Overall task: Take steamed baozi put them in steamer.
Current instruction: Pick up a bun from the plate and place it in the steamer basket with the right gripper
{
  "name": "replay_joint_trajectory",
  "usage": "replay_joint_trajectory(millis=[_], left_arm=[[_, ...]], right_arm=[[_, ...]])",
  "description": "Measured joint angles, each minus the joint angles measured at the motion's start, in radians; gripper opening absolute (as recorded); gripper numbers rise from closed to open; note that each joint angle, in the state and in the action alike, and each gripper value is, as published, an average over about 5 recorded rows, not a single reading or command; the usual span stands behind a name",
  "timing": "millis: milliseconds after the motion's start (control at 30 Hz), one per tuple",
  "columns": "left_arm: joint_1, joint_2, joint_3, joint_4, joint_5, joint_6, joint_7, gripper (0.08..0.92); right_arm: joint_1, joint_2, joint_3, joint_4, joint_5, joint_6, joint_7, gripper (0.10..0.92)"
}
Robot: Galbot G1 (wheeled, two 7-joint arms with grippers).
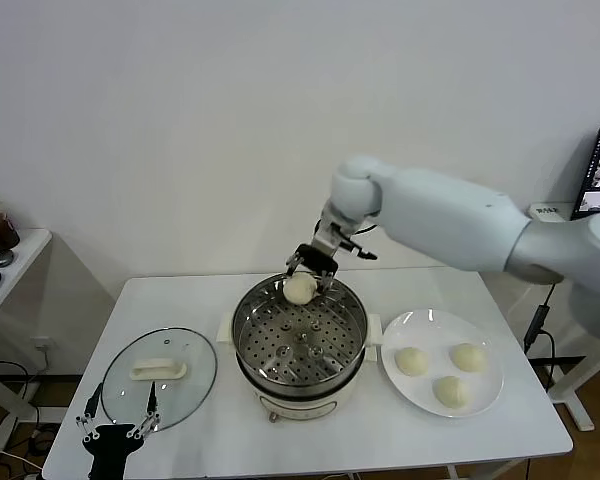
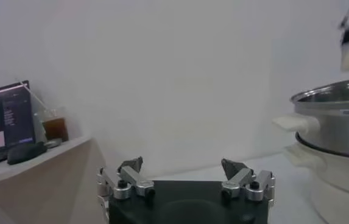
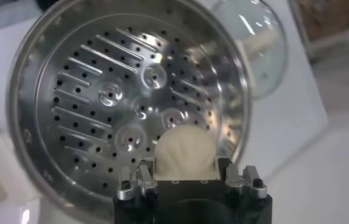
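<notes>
Right arm: smooth white rounded shell, bulbous joint housing near the wrist, thin black cable at the wrist. Right gripper: black body, silver metal finger linkages with dark screws. Left gripper: matching black body, silver hinged linkages, dark grey fingertips.

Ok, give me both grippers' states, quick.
Left gripper: open, empty, parked low beside the lid.
Right gripper: shut on a baozi, held over the far rim of the steamer.

Baozi underside hidden behind right gripper
</notes>
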Motion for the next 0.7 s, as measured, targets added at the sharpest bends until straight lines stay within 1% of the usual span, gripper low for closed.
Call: replay_joint_trajectory(millis=[400,700], left_arm=[[0.011,-0.018,-0.014,-0.018,0.003,-0.003,-0.001,0.823],[0.013,-0.022,-0.018,-0.021,0.006,-0.005,-0.001,0.823]], right_arm=[[-0.082,0.072,0.013,-0.084,-0.233,0.176,0.070,0.611],[-0.125,0.109,0.059,-0.150,-0.357,0.244,0.107,0.611]])
